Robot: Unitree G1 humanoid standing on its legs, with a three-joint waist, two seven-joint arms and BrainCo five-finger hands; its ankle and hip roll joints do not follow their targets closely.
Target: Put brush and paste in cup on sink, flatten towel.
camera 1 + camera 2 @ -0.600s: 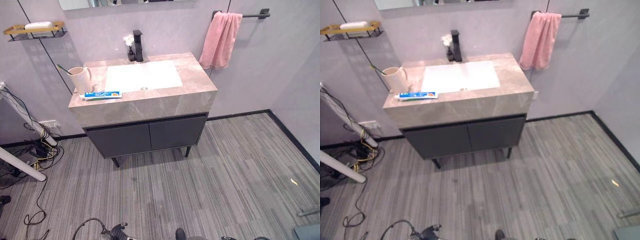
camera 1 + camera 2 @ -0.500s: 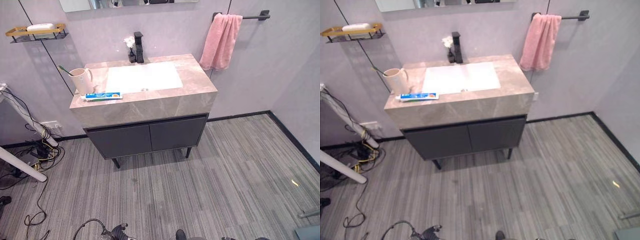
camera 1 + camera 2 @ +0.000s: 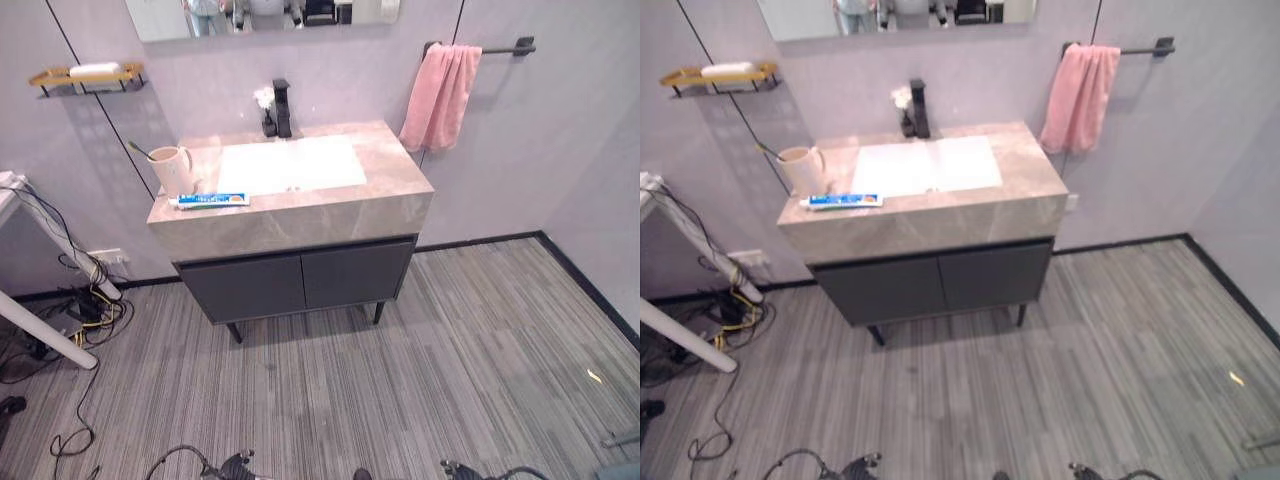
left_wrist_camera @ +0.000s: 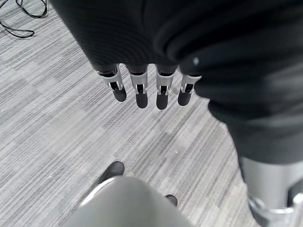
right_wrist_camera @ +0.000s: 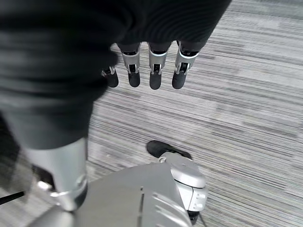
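— On worktop (image 3: 330,205): paste (image 3: 209,200) lies before cup (image 3: 172,170), brush (image 3: 138,151) inside. Towel (image 3: 440,95) bunched on rail (image 3: 500,47).
— Hands?
— Left hand (image 4: 147,90), right hand (image 5: 151,71): fingers straight, empty, over floor (image 3: 400,380).

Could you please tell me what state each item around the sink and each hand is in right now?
Beige ceramic cup: upright on the counter, toothbrush standing in it.
Blue and white toothpaste tube: lying flat on the counter, outside the cup.
Pink towel: hanging bunched on the black wall bar.
Grey cabinet doors: closed.
Left hand: open, holding nothing.
Right hand: open, holding nothing.
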